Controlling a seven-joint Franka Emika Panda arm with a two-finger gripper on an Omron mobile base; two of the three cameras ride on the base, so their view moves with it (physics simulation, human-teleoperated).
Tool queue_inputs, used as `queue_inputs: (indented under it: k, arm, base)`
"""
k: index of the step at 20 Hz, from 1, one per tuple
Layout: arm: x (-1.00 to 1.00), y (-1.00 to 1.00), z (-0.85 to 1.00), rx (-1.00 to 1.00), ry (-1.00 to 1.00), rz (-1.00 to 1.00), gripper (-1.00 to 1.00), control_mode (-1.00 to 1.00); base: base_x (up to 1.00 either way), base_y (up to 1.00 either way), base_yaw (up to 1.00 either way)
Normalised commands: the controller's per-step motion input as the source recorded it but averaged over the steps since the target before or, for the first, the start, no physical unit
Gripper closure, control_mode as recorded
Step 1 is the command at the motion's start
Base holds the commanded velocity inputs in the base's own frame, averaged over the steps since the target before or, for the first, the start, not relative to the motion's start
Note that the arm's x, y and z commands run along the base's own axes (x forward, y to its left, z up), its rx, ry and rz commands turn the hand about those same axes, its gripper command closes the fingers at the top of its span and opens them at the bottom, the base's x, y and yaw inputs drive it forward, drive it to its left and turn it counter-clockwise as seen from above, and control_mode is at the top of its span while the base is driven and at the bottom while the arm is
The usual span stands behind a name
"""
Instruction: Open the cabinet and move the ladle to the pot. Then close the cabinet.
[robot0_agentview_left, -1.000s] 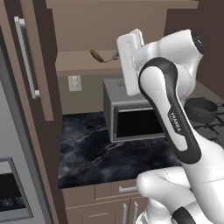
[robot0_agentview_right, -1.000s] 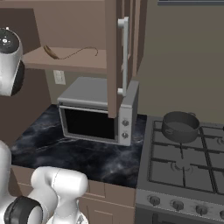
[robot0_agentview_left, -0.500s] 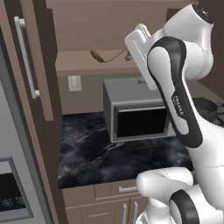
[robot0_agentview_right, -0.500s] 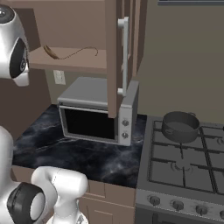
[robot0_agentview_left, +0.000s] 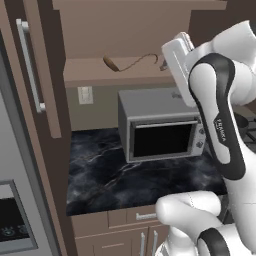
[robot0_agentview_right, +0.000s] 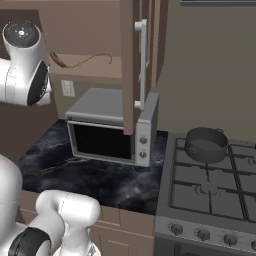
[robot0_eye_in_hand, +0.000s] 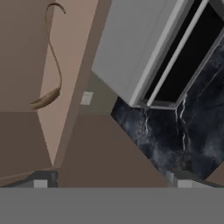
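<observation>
the small brown ladle with a thin curved handle (robot0_agentview_left: 114, 63) lay alone on the bottom shelf of the brown wall cabinet (robot0_agentview_left: 90, 75), its oval bowl toward the left, its handle curling off to the right, close to the shelf's front edge. seen from the right base camera, the ladle (robot0_agentview_right: 61, 61) sat just past the arm's white joint. in the hand view it (robot0_eye_in_hand: 46, 98) lay flat on the pale brown shelf board, with bare shelf around it.

both of the cabinet's two recessed-panel doors stood swung open, each with one long silver bar handle: the left door (robot0_agentview_left: 37, 70) turned out toward the camera, the right door (robot0_agentview_right: 132, 65) edge-on above the microwave. the shelf front was open between them.

the two-finger gripper's dark finger tips (robot0_eye_in_hand: 41, 178) rose well apart at the bottom of the hand view, jaws spread wide and holding nothing, short of the shelf.

below the shelf one grey box microwave with a dark glass door (robot0_agentview_left: 160, 132) stood on the black marbled counter (robot0_agentview_left: 110, 180), with clear counter to its left and in front. one white wall outlet (robot0_agentview_left: 85, 95) sat on the wall under the shelf.

to the right, one low round dark grey pot (robot0_agentview_right: 206, 145) sat on a rear burner of the grey gas stove (robot0_agentview_right: 210, 200); nothing could be made out inside it, and the other burners were free.
</observation>
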Motion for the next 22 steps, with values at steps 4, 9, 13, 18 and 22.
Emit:
queue_inputs:
  k: [4,9,13,18,22]
  arm:
    - [0.07,-0.1,-0.33,0.07,-0.14,-0.02,-1.0,-1.0]
    - [0.28,-0.02,-0.04,0.0,0.0,-0.01,-1.0,-1.0]
    - [0.17,-0.15,0.0,0.0,0.0,-0.02,-1.0,-1.0]
    - [0.16,-0.2,0.0,0.0,0.0,-0.06,-1.0,-1.0]
    - [0.18,-0.24,0.0,0.0,0.0,-0.06,-1.0,-1.0]
  base:
    - [0.0,0.0,0.0]
    - [0.0,0.0,0.0]
    - [0.0,0.0,0.0]
    - [0.0,0.0,0.0]
    - [0.0,0.0,0.0]
